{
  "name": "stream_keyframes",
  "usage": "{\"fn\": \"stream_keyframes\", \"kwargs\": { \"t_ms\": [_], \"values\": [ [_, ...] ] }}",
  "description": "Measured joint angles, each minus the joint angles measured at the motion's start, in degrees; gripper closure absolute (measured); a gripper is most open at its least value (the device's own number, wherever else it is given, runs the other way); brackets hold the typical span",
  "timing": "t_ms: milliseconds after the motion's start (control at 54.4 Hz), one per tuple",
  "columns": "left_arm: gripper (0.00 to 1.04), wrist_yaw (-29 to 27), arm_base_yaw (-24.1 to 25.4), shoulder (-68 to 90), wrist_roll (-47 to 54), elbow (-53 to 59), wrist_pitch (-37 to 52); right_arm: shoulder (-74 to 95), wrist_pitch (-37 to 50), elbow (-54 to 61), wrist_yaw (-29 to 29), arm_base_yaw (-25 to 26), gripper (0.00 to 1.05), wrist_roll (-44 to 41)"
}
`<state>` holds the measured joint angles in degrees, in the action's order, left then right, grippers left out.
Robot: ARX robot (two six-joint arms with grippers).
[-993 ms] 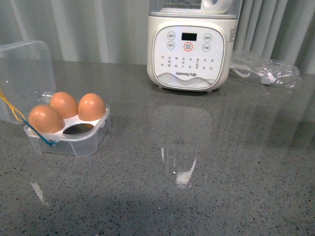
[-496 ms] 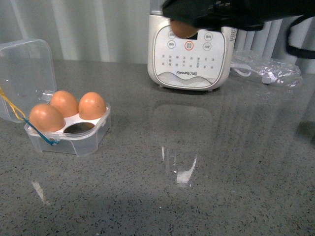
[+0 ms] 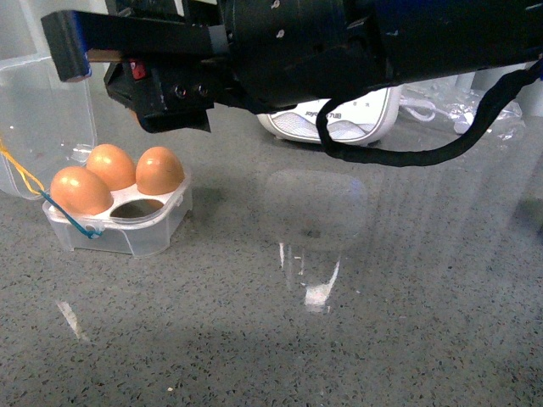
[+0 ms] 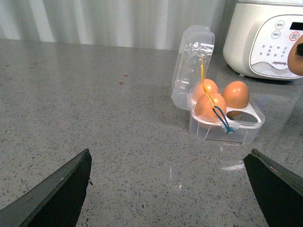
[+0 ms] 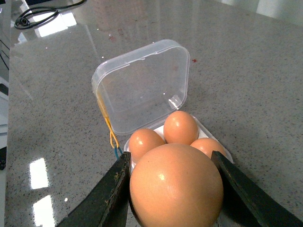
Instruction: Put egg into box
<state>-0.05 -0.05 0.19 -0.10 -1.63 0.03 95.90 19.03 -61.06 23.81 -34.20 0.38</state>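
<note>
The egg is clamped between the two dark fingers of the right end effector, which press against its sides. It hangs in the air above the grey speckled surface and fills the near part of the right wrist view. Just beyond it in that view lies the box, with its clear lid swung open and standing up on the side away from the egg.

In the front view the box rests on the surface at the left. Three other eggs fill three of its cells, and the empty cell at its front right shows as a dark oval. A yellow band and a blue band trail along the box's left side.

The right arm stretches across the top of the front view, from the right to above the box. The egg itself is hidden in that view. A black cable loops down from the arm. Behind it, the base of a white appliance and a crumpled plastic bag show on the surface.

The left end effector is spread wide and holds nothing. It faces the box from some way off.
</note>
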Motion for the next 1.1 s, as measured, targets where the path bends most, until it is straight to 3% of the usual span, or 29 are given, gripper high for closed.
{"fn": "stream_keyframes", "kwargs": {
  "t_ms": [1103],
  "values": [
    [0.07,0.0,0.0,0.0,0.0,0.0,0.0,11.4,-7.1,-11.3,-2.0,-2.6,0.62,-1.7]
  ]
}}
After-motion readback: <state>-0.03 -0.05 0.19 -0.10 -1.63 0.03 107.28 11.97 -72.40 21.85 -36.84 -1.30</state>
